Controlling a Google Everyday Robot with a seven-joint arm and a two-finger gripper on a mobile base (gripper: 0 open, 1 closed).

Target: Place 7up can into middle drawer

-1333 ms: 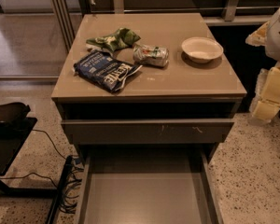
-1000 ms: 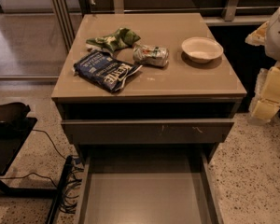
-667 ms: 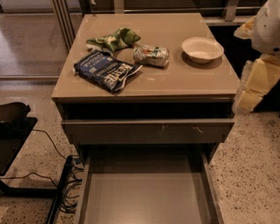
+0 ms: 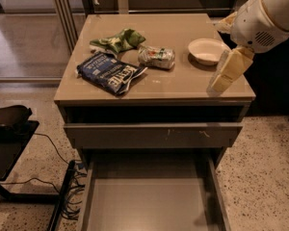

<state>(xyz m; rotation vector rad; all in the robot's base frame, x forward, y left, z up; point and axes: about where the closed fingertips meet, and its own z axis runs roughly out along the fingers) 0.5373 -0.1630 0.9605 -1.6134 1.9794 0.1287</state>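
Note:
The 7up can (image 4: pixel 156 57), silvery with green and red marks, lies on its side near the middle of the tan cabinet top (image 4: pixel 183 88). The middle drawer (image 4: pixel 151 201) is pulled out at the bottom of the view, and its flat grey floor is bare. My gripper (image 4: pixel 227 72) hangs from the white arm (image 4: pixel 267 13) over the right edge of the cabinet top. It is to the right of the can, apart from it, and holds nothing that I can see.
A green snack bag (image 4: pixel 118 39) lies behind the can and a dark blue chip bag (image 4: pixel 111 72) to its left. A white bowl (image 4: pixel 207 50) sits between the can and my gripper. A drawer with a scratched grey panel (image 4: pixel 154 134) is above the open one. Black cables (image 4: pixel 62 186) run on the floor at left.
My arm and gripper have swung left from the right edge of the view to over the cabinet top's right edge. The objects on top have not moved.

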